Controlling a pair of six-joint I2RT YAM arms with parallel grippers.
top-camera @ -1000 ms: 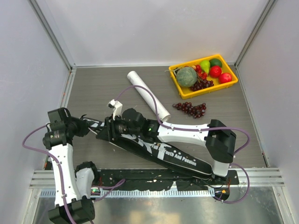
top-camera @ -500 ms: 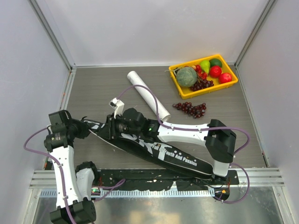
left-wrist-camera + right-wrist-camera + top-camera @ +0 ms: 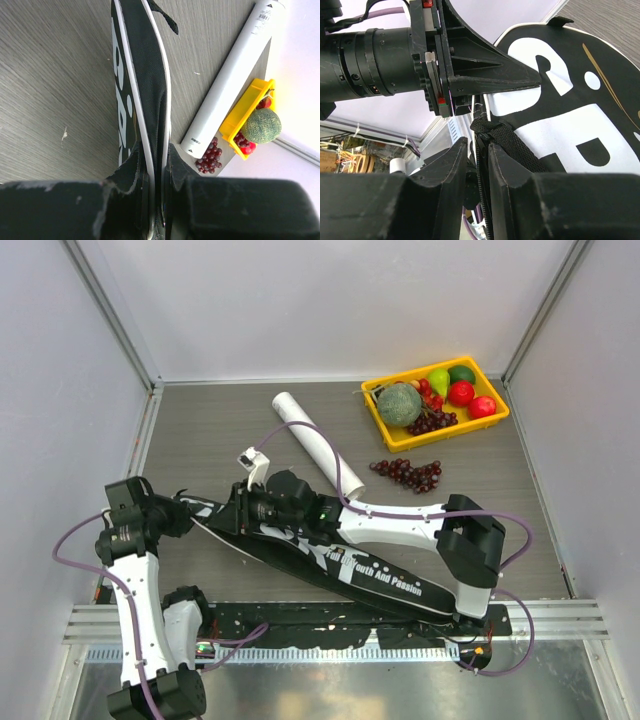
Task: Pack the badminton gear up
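Here, left fingers pinch the bag (image 3: pixel 385 577) and right fingers are closing on it.

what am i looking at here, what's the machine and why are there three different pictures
These are two robot arms bolted at the near edge of a table. The wide picture comes from a fixed camera overhead: left arm, right arm. The other two come from cameras on each wrist, looking along its own jaws. On it lie a long black bag, a white tube, a yellow tray of fruit and a loose grape bunch. The left jaws are shut on the edge of the bag's wide end, the right are still closing by a black strap.
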